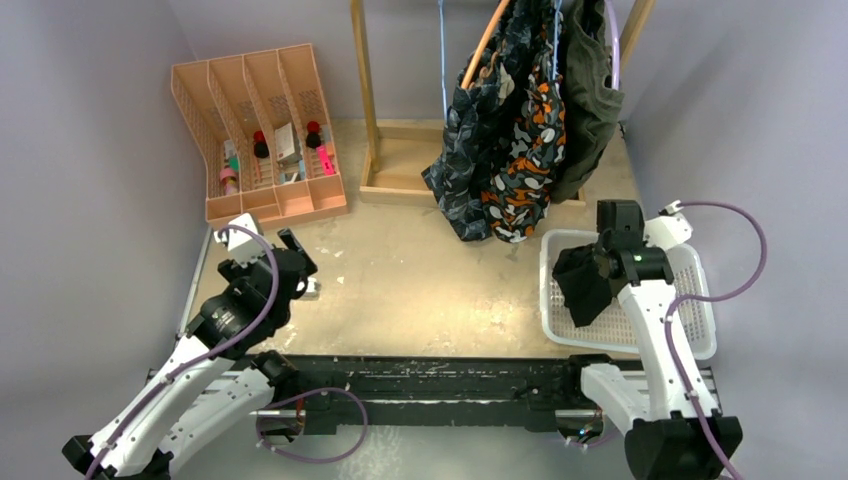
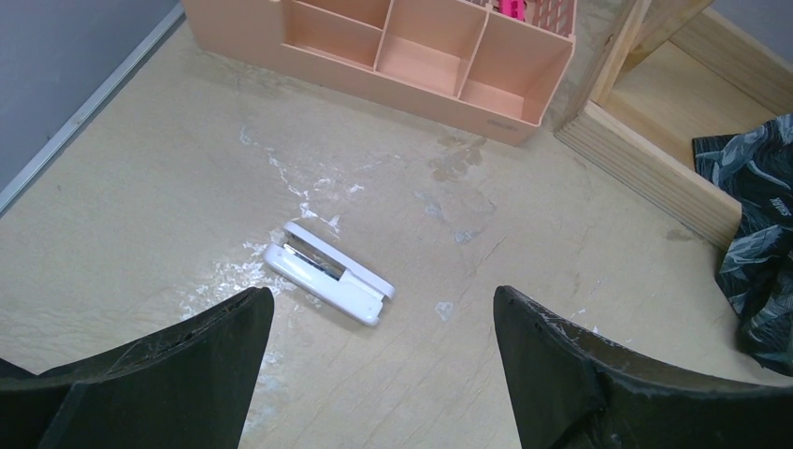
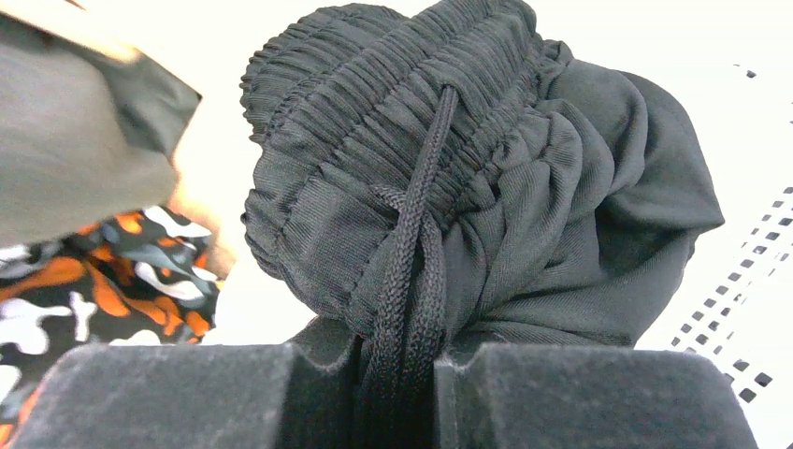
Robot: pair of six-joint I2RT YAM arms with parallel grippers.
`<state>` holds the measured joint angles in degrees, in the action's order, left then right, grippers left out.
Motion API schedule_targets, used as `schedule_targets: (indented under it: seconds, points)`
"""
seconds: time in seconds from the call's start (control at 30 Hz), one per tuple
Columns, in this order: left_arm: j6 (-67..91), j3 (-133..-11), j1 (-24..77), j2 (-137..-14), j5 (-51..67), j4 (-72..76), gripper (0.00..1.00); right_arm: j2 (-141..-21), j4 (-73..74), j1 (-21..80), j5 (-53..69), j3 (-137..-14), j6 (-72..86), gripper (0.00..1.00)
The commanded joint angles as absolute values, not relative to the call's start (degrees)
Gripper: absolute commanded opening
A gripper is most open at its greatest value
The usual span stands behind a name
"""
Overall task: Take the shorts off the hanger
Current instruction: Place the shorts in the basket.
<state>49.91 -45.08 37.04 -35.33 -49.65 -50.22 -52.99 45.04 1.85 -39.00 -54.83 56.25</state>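
My right gripper [image 1: 600, 262] is shut on the plain black shorts [image 1: 583, 285], pinching their waistband and drawstring [image 3: 411, 281], and holds them over the white basket [image 1: 700, 330]. Three more shorts hang from the wooden rack [image 1: 362, 80] at the back: dark blue-grey patterned [image 1: 465, 150], orange-white-black camouflage [image 1: 525, 165] and olive green [image 1: 590, 90]. The camouflage pair also shows at the left of the right wrist view [image 3: 84, 290]. My left gripper [image 2: 383, 309] is open and empty, high over the table at the left, with the blue-grey shorts [image 2: 757, 243] at that view's right edge.
A pink divided organizer [image 1: 262, 130] with small items stands at the back left. A white stapler [image 2: 327, 273] lies on the table just ahead of my left gripper. The rack's wooden base [image 2: 645, 168] lies between the organizer and the hanging shorts.
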Motion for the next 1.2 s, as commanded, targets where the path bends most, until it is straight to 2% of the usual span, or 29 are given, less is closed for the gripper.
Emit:
schedule_targets:
  seconds: [0.0, 0.1, 0.13, 0.17, 0.2, 0.23, 0.3, 0.4, 0.67, 0.8, 0.93, 1.17]
  points:
    - [49.1, -44.5, 36.7, -35.1, -49.9, -48.0, 0.87, -54.6, 39.0, 1.7, -34.8, -51.4, 54.0, 0.1]
    - [49.1, -44.5, 36.6, -35.5, -49.8, -48.0, 0.87, -55.0, 39.3, 1.7, -35.6, -50.6, 54.1, 0.09]
    - [49.1, -44.5, 36.6, -35.6, -49.8, -48.0, 0.87, -54.8, 39.8, 1.7, -36.6, -50.7, 54.2, 0.13]
    - [49.0, -44.5, 36.6, -35.7, -49.7, -47.9, 0.87, -54.5, 40.0, 1.7, -37.2, -51.0, 53.8, 0.26]
    - [49.0, -44.6, 36.6, -35.9, -49.7, -47.9, 0.87, -54.0, 40.0, 1.7, -37.3, -51.3, 53.0, 0.33]
    - [49.0, -44.6, 36.6, -36.0, -49.6, -47.9, 0.87, -53.6, 40.1, 1.7, -37.3, -51.8, 52.2, 0.36]
    - [48.9, -44.6, 36.6, -36.2, -49.6, -47.9, 0.87, -52.5, 40.1, 1.7, -36.6, -53.3, 50.5, 0.52]
    - [49.5, -45.0, 36.6, -36.1, -50.1, -48.6, 0.87, -51.0, 39.7, 1.7, -34.4, -57.1, 47.5, 0.58]
    - [50.4, -44.9, 36.6, -34.4, -51.1, -49.3, 0.87, -44.0, 38.3, 1.7, -27.6, -63.6, 41.8, 0.68]
    - [50.1, -45.0, 36.6, -34.9, -50.7, -49.1, 0.87, -41.8, 35.2, 1.7, -19.0, -63.7, 37.5, 0.69]
    - [49.9, -45.0, 36.6, -35.6, -50.4, -48.8, 0.87, -40.3, 29.8, 1.7, 0.5, -61.7, 34.5, 0.67]
    - [49.8, -45.0, 36.5, -35.9, -50.4, -48.7, 0.87, -37.0, 26.3, 1.8, 19.3, -57.9, 32.5, 0.64]
